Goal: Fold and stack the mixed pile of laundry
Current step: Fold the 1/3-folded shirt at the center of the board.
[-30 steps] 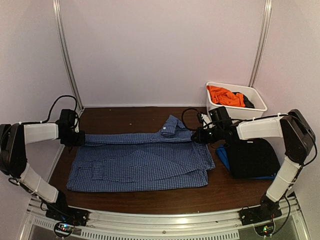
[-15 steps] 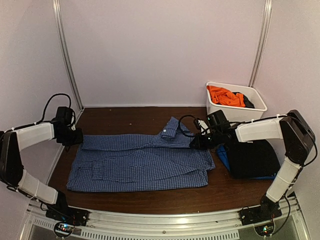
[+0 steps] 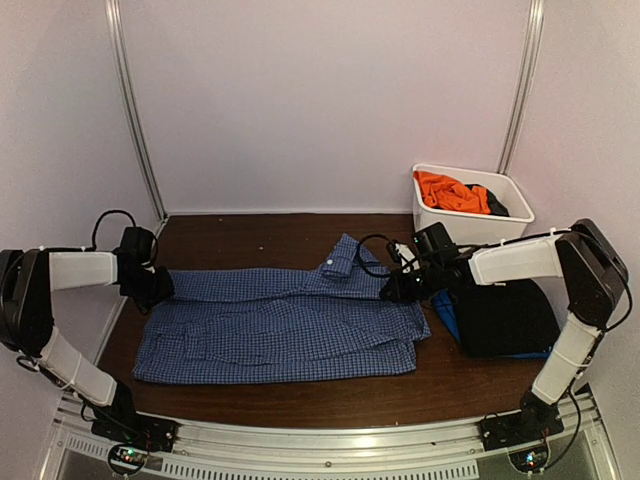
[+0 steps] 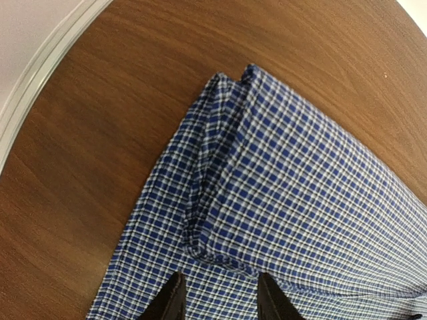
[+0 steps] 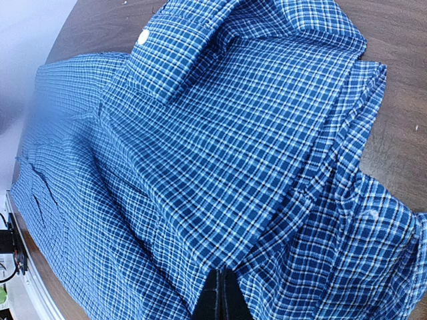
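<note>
A dark wood-grain tabletop [image 3: 250,232] is enclosed by pale lilac walls [image 3: 330,100]. Metal posts [image 3: 135,110] are set in the back corners, and a metal rail [image 3: 330,446] runs along the near edge. The blue-and-white checked shirt [image 3: 280,320] is spread flat across the middle of the tabletop and folded over on itself.

At the shirt's far left corner the left end effector [image 3: 160,285] is held with its fingers [image 4: 172,303] spread, and the check cloth lies loose beneath them. At the shirt's far right corner the right end effector [image 5: 220,295] is seen with its fingers pressed together just over the cloth. Whether a fold is pinched cannot be told.

Just right of the shirt a black folded piece [image 3: 505,315] is laid on a blue piece [image 3: 445,318]. Behind the shirt and to its right a white tub [image 3: 515,222] is set near the wall, with an orange T-shirt [image 3: 450,190] and a black piece [image 3: 497,207] inside it.
</note>
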You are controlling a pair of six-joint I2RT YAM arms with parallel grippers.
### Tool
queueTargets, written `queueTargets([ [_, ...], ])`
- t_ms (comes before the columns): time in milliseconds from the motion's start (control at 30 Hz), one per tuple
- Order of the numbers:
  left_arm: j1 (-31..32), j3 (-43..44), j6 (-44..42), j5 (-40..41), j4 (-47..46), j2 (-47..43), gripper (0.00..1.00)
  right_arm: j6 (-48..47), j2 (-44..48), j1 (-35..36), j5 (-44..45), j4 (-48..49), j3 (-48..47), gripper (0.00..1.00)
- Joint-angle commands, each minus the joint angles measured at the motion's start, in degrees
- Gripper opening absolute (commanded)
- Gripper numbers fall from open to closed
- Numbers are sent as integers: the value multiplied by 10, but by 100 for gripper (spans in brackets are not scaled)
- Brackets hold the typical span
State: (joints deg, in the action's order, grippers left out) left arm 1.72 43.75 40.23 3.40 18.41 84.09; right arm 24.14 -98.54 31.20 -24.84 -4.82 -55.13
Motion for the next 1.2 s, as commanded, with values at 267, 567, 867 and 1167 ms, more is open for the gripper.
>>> queueTargets([
  [267,-3,1,92,19,-31,40,34,-10,-13,-1,5,-14,-38,0],
  [567,-4,1,118,21,-59,52,26,-15,-18,-2,6,-20,-44,0],
  [867,-4,36,99,19,-73,71,0,-16,-29,-16,12,-14,-72,0],
  [1167,-11,225,28,14,-37,128,0,-30,-59,-48,14,-35,-197,0],
])
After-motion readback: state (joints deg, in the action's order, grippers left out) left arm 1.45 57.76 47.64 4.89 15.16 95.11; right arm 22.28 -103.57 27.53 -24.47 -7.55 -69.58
